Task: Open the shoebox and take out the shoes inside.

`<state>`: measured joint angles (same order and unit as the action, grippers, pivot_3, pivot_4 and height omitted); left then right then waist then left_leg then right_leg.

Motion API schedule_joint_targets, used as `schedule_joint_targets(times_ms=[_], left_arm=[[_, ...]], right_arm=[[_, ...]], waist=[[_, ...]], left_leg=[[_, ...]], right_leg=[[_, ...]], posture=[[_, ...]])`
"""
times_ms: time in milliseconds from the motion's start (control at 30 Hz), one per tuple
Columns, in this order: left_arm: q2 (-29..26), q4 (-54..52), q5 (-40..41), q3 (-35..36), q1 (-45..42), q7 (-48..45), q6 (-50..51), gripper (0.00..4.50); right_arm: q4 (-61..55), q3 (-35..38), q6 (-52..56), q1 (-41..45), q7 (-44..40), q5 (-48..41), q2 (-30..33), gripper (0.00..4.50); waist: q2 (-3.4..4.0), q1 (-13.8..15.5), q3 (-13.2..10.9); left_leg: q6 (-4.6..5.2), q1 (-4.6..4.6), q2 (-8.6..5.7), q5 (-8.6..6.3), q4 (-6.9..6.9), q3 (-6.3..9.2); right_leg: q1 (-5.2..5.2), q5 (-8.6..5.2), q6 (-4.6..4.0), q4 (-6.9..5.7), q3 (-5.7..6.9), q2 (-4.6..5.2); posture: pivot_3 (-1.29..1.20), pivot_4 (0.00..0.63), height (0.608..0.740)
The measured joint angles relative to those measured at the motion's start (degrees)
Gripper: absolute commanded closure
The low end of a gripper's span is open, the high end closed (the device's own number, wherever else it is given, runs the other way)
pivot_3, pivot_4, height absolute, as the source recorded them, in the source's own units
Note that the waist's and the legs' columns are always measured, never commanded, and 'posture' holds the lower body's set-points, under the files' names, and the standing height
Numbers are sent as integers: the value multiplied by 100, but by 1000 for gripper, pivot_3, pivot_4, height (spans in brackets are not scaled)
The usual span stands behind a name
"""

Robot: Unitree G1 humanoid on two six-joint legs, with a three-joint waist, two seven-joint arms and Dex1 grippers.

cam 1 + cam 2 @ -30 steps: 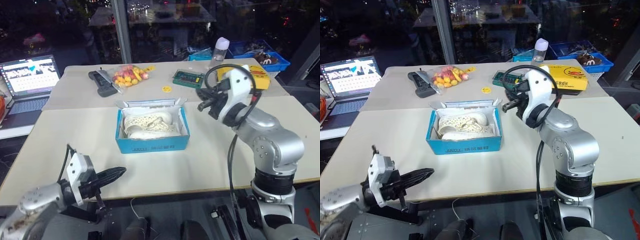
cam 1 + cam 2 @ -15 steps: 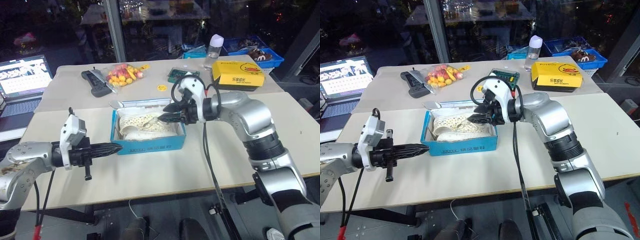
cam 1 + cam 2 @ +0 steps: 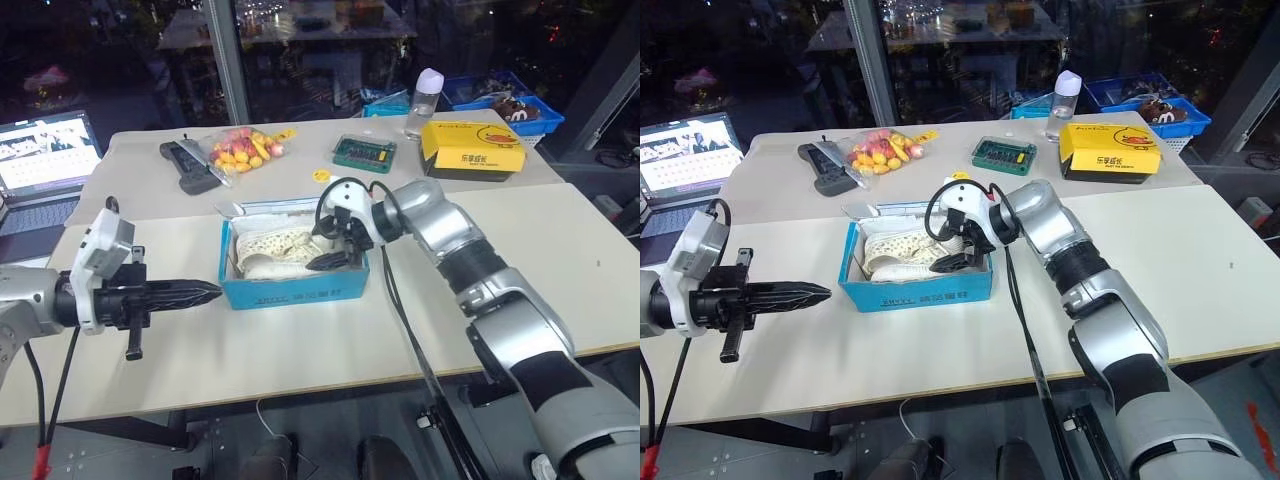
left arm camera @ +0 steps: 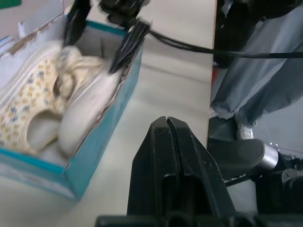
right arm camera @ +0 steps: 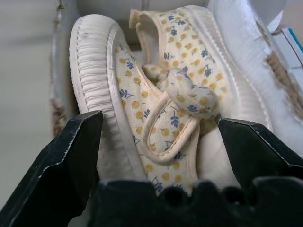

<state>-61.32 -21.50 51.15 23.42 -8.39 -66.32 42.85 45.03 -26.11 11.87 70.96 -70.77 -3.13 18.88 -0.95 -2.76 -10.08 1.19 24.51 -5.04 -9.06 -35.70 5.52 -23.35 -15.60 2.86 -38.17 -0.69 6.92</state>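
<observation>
The blue shoebox (image 3: pixel 297 290) stands open in the middle of the table, its white lid flap folded back. Two cream shoes (image 3: pixel 276 250) with a small yellow and blue flower print lie inside. My right gripper (image 3: pixel 326 245) reaches into the box from its right side, open, one finger on each side of a shoe (image 5: pixel 161 94) without closing on it. My left gripper (image 3: pixel 203 293) hovers level just left of the box, shut and empty, pointing at the box's front left corner (image 4: pixel 71 175).
At the back of the table are a yellow duck-logo box (image 3: pixel 472 148), a green case (image 3: pixel 363 152), a bag of orange and yellow pieces (image 3: pixel 243 150), a black device (image 3: pixel 190 165) and a bottle (image 3: pixel 421 92). A laptop (image 3: pixel 45 160) sits at the far left.
My right gripper swung left and down from beside the box into it, and its fingers opened. My left gripper rose a little, still shut. The camera view shifted.
</observation>
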Motion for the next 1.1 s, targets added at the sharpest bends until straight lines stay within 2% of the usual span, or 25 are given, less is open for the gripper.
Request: schedule_joint_targets(times_ms=[133, 300, 600, 700, 1000, 1100], left_arm=[[21, 6, 2, 7, -83, 137, 6, 4500], [22, 57, -31, 7, -93, 155, -12, 4500], [105, 157, -496, -241, -97, 155, -299, 4500], [177, 210, -599, -336, -179, 172, -367, 4500], [245, 225, -757, -427, -212, 152, -438, 4500], [257, 225, -816, -427, -213, 150, -463, 4500]], right_arm=[[272, -14, -260, 46, -302, 181, -64, 42], [495, -32, -434, 127, -547, 422, -135, 42], [841, 122, 341, 136, -1146, 429, -405, 42], [1137, 319, 522, 181, -1106, 419, -529, 826], [1645, 727, 623, 268, -1023, 415, -750, 3720], [1740, 857, 623, 298, -892, 416, -810, 3720]], waist=[[0, 14, 0], [-3, 26, 3], [-9, 16, 8], [-11, -4, 9], [-11, -14, 9], [-10, -11, 9]], left_leg=[[-35, -35, 0, -22, 2, 1], [-34, -46, -1, -22, 2, 1], [-37, -49, 0, -23, 4, 1], [-39, -58, 3, -24, 8, 1], [-43, -83, 23, -26, 13, 3], [-48, -91, 41, -26, 13, 3]], right_leg=[[14, 0, 0, 3, 0, -1], [22, 0, 0, 2, -1, -2], [22, 0, -1, 2, -5, -5], [23, 3, -5, 0, -14, -15], [30, 16, -25, 0, -30, -44], [31, 23, -36, -1, -30, -58]], posture=[[0, 150, 723], [0, 150, 723], [0, 150, 723], [0, 150, 723], [0, 150, 723], [0, 150, 723]])
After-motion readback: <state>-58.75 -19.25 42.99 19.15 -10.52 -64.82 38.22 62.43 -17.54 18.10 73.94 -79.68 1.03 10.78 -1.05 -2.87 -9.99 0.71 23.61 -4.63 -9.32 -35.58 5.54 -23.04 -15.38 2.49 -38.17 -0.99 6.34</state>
